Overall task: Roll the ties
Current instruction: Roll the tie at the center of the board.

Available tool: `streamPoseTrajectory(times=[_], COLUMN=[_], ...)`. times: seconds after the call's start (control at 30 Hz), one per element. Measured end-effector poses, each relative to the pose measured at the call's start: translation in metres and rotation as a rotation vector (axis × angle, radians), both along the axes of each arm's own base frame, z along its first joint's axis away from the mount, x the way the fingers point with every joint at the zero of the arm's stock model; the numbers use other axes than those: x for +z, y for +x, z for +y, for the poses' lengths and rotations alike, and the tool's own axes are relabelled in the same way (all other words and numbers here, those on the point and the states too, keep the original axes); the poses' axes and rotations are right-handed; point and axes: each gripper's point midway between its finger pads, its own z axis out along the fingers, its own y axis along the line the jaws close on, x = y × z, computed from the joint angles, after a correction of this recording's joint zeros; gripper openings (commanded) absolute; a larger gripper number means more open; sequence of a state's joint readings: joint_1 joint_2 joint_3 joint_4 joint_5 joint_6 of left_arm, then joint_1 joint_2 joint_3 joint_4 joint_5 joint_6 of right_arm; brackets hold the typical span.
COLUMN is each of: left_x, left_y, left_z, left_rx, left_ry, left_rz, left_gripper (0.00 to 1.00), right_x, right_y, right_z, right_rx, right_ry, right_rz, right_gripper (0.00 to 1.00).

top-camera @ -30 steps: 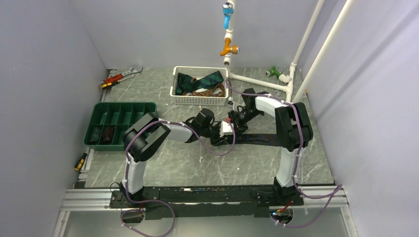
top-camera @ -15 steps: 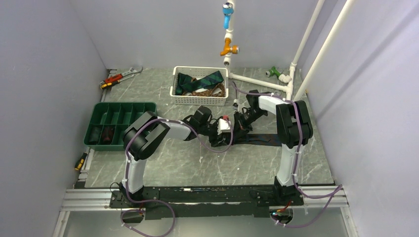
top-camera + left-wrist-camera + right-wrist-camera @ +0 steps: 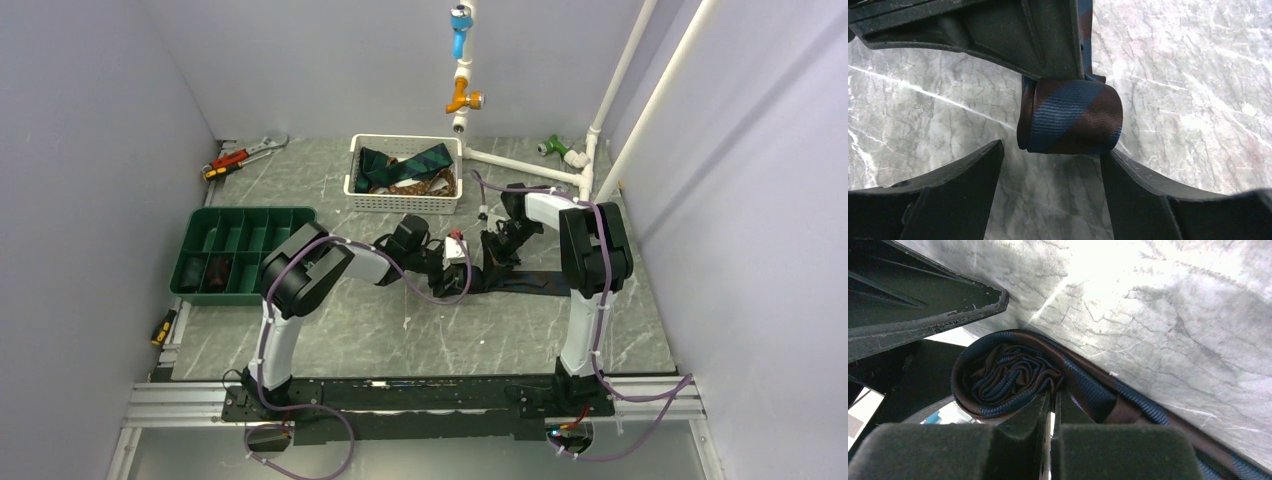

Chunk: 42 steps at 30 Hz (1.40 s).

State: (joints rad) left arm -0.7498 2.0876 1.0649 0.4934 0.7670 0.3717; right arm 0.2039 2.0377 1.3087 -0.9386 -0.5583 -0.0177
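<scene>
From above, my two arms meet in the middle of the bench [image 3: 400,330]. The striped tie [image 3: 520,280] lies flat there, and its long loose part runs off toward my right arm. My left gripper [image 3: 452,262] and my right gripper [image 3: 488,250] are both at its rolled end, very near each other. More ties [image 3: 415,165] wait in the white basket [image 3: 352,185] at the back, and a green tray [image 3: 300,215] sits on the left. In my left wrist view, the roll [image 3: 1073,115] stands small and round on the bench. My left gripper is open, with one finger [image 3: 958,185] on each side of the roll, close but not squeezing. A dark finger of my right gripper [image 3: 1013,35] comes down from the top onto the roll. In my right wrist view, my right gripper is closed tight, and its fingers [image 3: 1018,450] seem to pinch the edge of the roll [image 3: 1003,372]. I think only this pinch holds the roll together. If my right gripper lets go before my left one closes, the roll could spring open. If my left gripper closes too hard, it could squash the roll or bump my other finger. The loose part [image 3: 1148,410] could also tug the roll crooked.
</scene>
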Motion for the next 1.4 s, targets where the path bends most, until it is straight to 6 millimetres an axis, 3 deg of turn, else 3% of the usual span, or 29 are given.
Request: streamPoseTrajectory(times=[0.53, 0.83, 0.97, 1.1, 1.2, 1.3, 1.4], left_x=[0.002, 0.001, 0.000, -0.001, -0.001, -0.001, -0.002], left_y=[-0.001, -0.002, -0.003, -0.009, -0.013, -0.012, -0.008], left_z=[-0.027, -0.030, -0.029, -0.022, -0.015, -0.013, -0.012], left_rx=[-0.011, -0.007, 0.000, 0.005, 0.007, 0.012, 0.029], left_ry=[-0.059, -0.060, -0.058, -0.061, -0.061, -0.063, -0.058], left_rz=[0.044, 0.037, 0.033, 0.019, 0.014, 0.008, 0.004], left_gripper=[0.79, 0.68, 0.78, 0.82, 0.76, 0.66, 0.72], right_x=[-0.001, -0.002, -0.002, -0.001, -0.002, -0.001, -0.002], right_y=[0.001, 0.001, 0.001, -0.001, -0.005, -0.006, -0.005], right_z=[-0.001, 0.001, 0.002, 0.022, 0.038, 0.041, 0.042], right_rx=[-0.002, -0.011, -0.009, 0.005, 0.024, 0.018, 0.012], right_ry=[-0.016, -0.016, -0.014, 0.025, 0.054, 0.067, 0.075], right_rz=[0.036, 0.066, 0.065, 0.068, 0.069, 0.078, 0.080], right_gripper=[0.00, 0.00, 0.00, 0.00, 0.00, 0.00, 0.00])
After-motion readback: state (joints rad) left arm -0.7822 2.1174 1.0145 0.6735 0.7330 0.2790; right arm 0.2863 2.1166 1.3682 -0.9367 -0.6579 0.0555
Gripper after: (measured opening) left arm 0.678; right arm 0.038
